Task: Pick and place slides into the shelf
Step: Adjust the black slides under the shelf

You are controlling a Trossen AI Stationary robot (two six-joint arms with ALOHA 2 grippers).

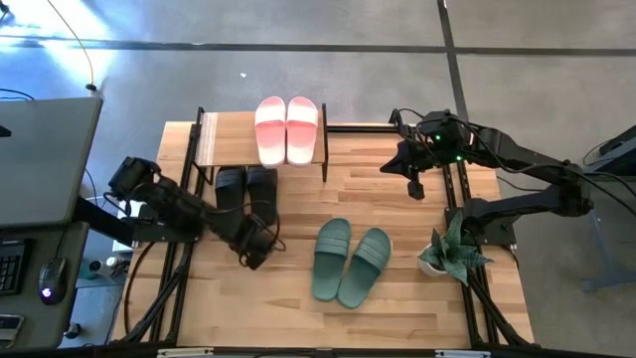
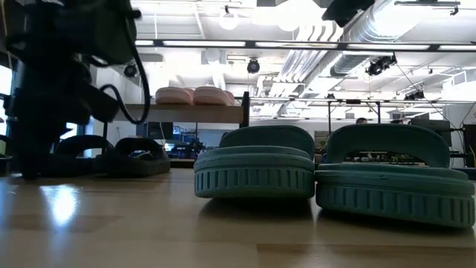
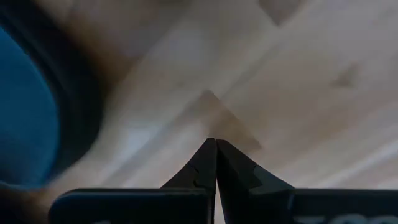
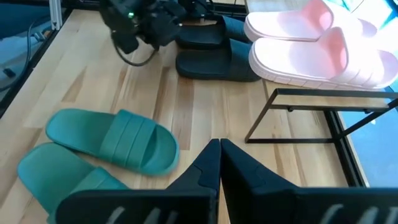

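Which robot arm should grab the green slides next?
Probably the left: its gripper is low on the table beside the green slides, past the black pair. The right gripper waits farther back by the shelf.

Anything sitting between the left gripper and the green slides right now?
No. In the high view, only bare tabletop separates the left gripper from the green slides; the black slides sit off that line, toward the shelf.

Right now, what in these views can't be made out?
- Low view: the left arm is a dark silhouette covering part of the black slides.
- Left wrist view: the table is blurred, and a blue shape at the edge is unidentifiable.
- High view: the shelf hides its lower level beneath the pink slides.
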